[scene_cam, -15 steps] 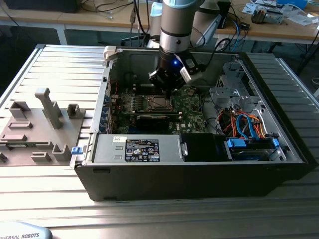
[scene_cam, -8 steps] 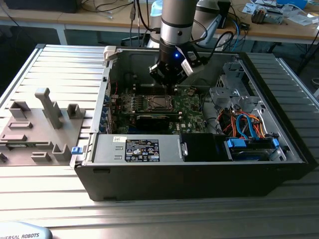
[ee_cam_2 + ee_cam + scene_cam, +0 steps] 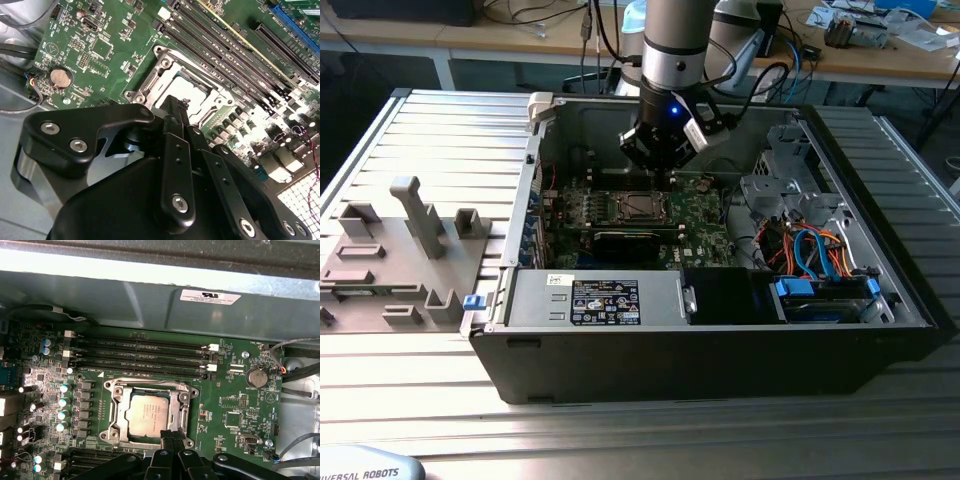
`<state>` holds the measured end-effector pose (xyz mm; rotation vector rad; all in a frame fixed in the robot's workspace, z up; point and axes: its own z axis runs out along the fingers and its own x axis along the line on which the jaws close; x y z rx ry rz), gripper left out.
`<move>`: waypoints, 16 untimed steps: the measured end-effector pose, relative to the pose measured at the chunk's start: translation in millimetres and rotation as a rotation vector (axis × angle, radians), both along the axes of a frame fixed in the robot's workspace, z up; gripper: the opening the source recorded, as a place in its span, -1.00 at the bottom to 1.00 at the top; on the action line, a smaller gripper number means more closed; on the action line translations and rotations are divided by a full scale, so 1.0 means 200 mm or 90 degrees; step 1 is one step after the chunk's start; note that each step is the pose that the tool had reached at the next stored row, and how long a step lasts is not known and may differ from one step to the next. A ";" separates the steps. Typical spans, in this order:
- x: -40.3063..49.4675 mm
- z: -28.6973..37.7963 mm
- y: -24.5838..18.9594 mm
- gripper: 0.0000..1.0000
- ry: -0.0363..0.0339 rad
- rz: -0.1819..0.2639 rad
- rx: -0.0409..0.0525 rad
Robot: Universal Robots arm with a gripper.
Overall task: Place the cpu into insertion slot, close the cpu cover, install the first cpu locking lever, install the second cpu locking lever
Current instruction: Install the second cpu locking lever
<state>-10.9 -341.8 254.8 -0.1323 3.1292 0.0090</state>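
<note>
I have the end effector [image 3: 663, 168] lowered inside the open computer case [image 3: 720, 340], hanging right over the green board [image 3: 705, 215]. In the first wrist view its two black fingers [image 3: 172, 437] are pressed together into one narrow tip with nothing between them. That tip sits at the near edge of the socket frame [image 3: 116, 405], touching or almost touching the metal there; I cannot tell which.

The chip [image 3: 146, 412] lies flat in the socket [image 3: 150, 412] just beyond the fingertips, its silver-grey top facing up and squarely framed by the silver metal around it. In the second wrist view the chip [image 3: 187, 90] shows again past the finger tip [image 3: 172, 107], seated inside the same silver frame [image 3: 165, 65].

I cannot make out from these views whether the thin cover plate is folded down over the chip or how the locking levers sit.

Beyond the socket from the end effector run the long black memory slots [image 3: 145, 355], and a round coin battery [image 3: 256, 376] sits off to one side on the board. The case rests on a ribbed metal table [image 3: 430, 120], and grey plastic holders [image 3: 415, 240] stand on it at the exterior view's left.
</note>
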 end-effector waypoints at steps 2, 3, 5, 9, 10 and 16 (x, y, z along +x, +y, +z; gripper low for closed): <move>0.000 0.000 0.000 -0.79 0.0000 0.000 0.0001; 0.000 0.000 -0.001 -0.79 0.0000 0.000 0.0000; 0.000 0.000 -0.006 -0.79 0.0000 0.000 0.0001; 0.000 0.000 -0.041 -0.79 0.0000 0.000 0.0001; 0.000 0.000 -0.061 -0.79 -0.0001 0.000 0.0002; 0.000 -0.001 -0.171 -0.79 0.0000 0.000 0.0292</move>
